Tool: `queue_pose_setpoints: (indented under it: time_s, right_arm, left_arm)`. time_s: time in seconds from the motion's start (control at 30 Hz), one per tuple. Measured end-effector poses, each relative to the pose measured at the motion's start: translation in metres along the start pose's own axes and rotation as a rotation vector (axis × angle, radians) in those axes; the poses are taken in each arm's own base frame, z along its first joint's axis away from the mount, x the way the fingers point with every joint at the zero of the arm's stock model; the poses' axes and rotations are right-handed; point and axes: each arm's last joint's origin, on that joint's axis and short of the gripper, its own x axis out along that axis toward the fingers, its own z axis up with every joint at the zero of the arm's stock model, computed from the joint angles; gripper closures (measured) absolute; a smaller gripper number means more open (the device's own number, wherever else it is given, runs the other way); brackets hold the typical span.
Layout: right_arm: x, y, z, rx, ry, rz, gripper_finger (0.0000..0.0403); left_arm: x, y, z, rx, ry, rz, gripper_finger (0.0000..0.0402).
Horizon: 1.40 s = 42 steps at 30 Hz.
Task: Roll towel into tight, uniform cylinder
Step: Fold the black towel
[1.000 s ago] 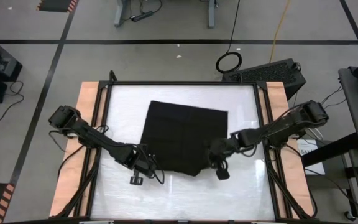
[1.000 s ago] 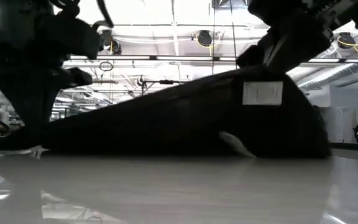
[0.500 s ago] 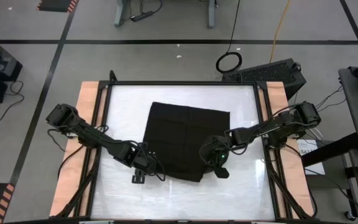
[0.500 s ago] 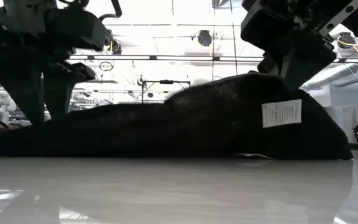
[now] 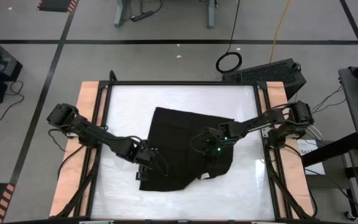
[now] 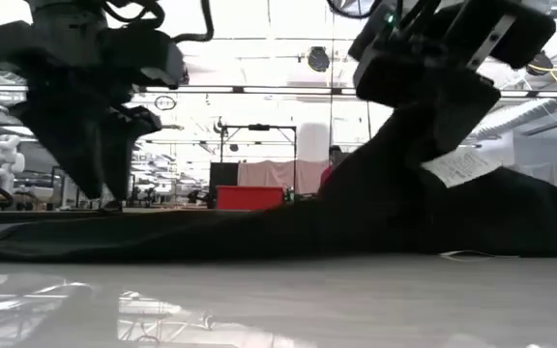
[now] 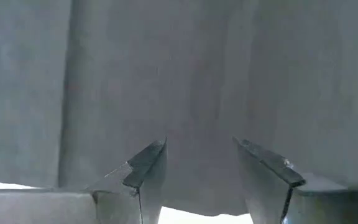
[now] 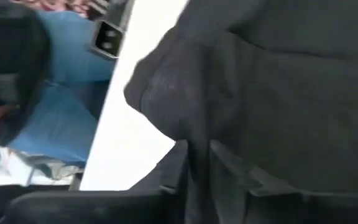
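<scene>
The black towel [image 5: 185,140] lies spread on the white tabletop [image 5: 123,106], its near left corner toward the front edge. Its right part rises to a peak [image 6: 395,164] under my right gripper [image 5: 214,148], which is starting to open on it. A small white tag [image 6: 460,166] hangs just below that peak. My left gripper [image 5: 146,162] points down over the towel's near left part, and its two fingers stand open over the cloth [image 7: 197,93]. My left gripper: I cannot tell whether its open fingertips [image 7: 146,163] touch the cloth below them. My right gripper has a raised bunch of the towel [image 8: 197,155] between its two fingers, near the white tag. The fingers slant down from the table's right side. The cloth peaks at the fingers and slopes to the table all round.
Wooden rails [image 5: 87,124] and a black frame border the table on both sides. A black case [image 5: 272,71] sits past the far right corner. Bare white tabletop shows along the near edge [image 5: 185,202] and the far edge.
My left gripper has opened and let go of the towel's near left part, which has dropped flat and spread toward the front edge. My right gripper has turned almost in place, and the towel's right part has come with it.
</scene>
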Motion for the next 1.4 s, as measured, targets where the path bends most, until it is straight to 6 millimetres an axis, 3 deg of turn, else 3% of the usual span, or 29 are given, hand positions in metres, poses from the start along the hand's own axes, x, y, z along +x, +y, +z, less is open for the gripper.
queue_pose_setpoints:
  time_s: [0.1,0.23,0.3,0.4,0.53,0.67,0.8,0.93,1.13,1.4]
  right_arm:
    - [0.001,-0.010,-0.001,0.017,-0.002,-0.068,0.0281]
    - [-0.007,-0.023,-0.002,0.015,-0.019,-0.323,0.0221]
    - [-0.012,-0.025,-0.002,0.016,-0.024,-0.418,0.0205]
    - [-0.018,-0.024,-0.001,0.009,-0.031,-0.397,0.0195]
    - [-0.029,-0.013,-0.006,0.024,0.006,-0.385,0.0200]
    - [-0.033,0.021,-0.010,-0.052,0.047,-0.226,0.0213]
    - [-0.028,0.057,-0.015,-0.183,0.057,-0.146,0.0232]
    - [-0.017,0.077,-0.020,-0.268,0.076,-0.149,0.0252]
    - [0.009,0.076,-0.018,-0.363,0.059,-0.141,0.0273]
    - [0.040,0.050,-0.017,-0.478,0.065,-0.309,0.0277]
  left_arm:
    - [0.007,0.001,0.006,-0.013,-0.032,-0.013,0.0217]
    - [0.021,-0.001,0.011,-0.017,-0.043,-0.034,0.0217]
    - [0.031,-0.001,0.010,-0.012,-0.018,-0.033,0.0217]
    - [0.043,-0.001,0.009,-0.009,0.015,-0.022,0.0217]
    - [0.053,0.001,0.006,-0.015,0.069,-0.001,0.0217]
    - [0.055,0.008,0.008,-0.038,0.072,-0.001,0.0217]
    - [0.056,0.020,0.011,-0.049,0.072,0.010,0.0217]
    - [0.056,0.031,0.013,-0.055,0.074,0.021,0.0217]
    - [0.057,0.051,0.016,-0.058,0.075,0.039,0.0217]
    - [0.057,0.080,0.021,-0.075,0.055,0.083,0.0217]
